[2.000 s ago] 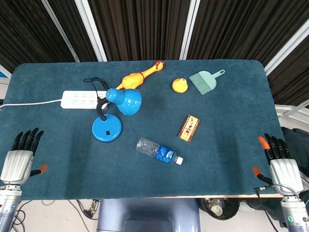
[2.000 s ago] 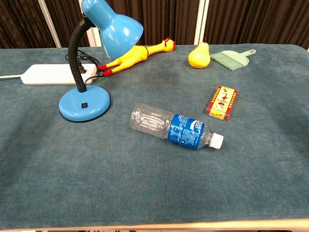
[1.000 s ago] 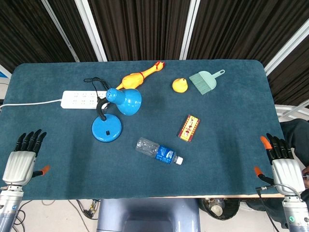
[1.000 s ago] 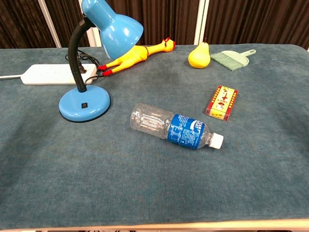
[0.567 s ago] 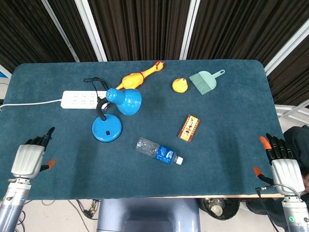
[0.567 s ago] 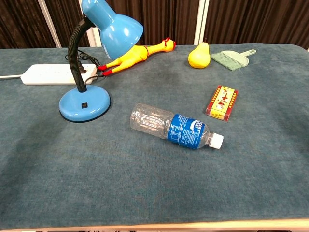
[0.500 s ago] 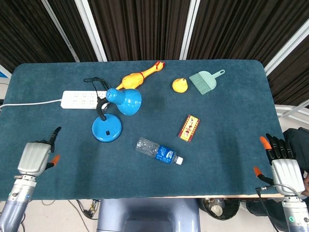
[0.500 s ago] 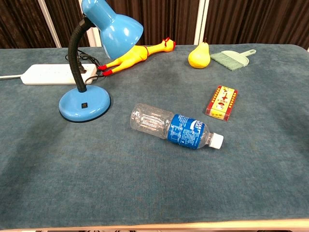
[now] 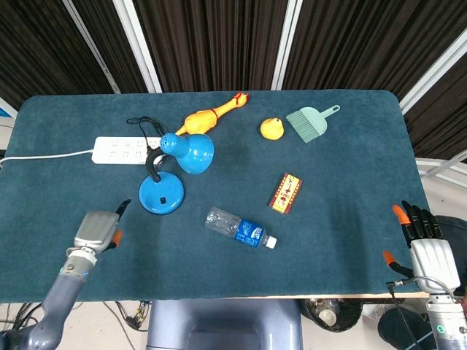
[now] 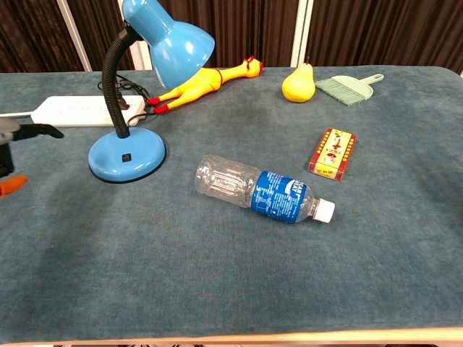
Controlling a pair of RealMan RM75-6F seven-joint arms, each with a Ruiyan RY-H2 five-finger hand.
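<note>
A white power strip is seen beyond the left hand, toward the far side of the blue-covered table – its white cable is led off to the left edge. A yellow rubber chicken is laid further back, to the right of the strip. A water bottle is laid on its side between the two hands, nearer to the left one. Well apart from the right hand, near the far edge, a yellow pear is placed just beside a green brush.
</note>
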